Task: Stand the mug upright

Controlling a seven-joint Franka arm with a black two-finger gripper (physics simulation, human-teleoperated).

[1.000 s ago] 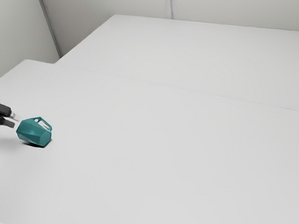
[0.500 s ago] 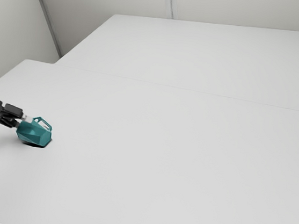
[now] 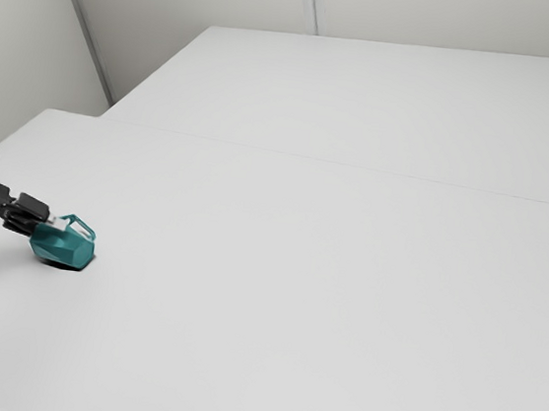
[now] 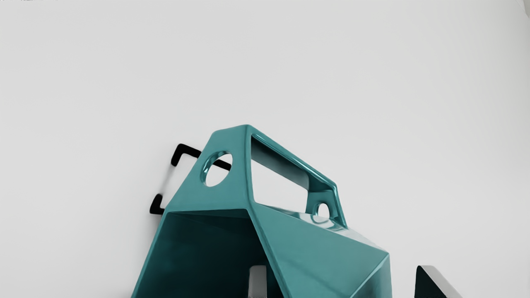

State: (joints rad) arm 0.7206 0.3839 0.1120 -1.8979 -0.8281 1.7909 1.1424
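1 end effector (image 3: 53, 227) finger in mug (image 4: 319, 256), other outside, wide gap btwn.

Teal faceted mug (image 4: 327, 252) is seen tipped over on the pale worktop (image 4: 103, 103), mouth turned toward the hand (image 3: 52, 226). Mouth rim is cut in straight edges, interior dark. The hand (image 4: 344, 282) is held open: one fingertip (image 4: 257, 281) is seen against the mouth's interior, beside the rim; the other (image 4: 432, 283) is held outside, apart from the mug wall. Depth of the inner one can't be told. Handle (image 4: 223, 140) is joined along one side of the body, pierced by round holes and a long opening. Black angular shadow (image 4: 186, 150) is cast beside the handle, partly seen through a hole.
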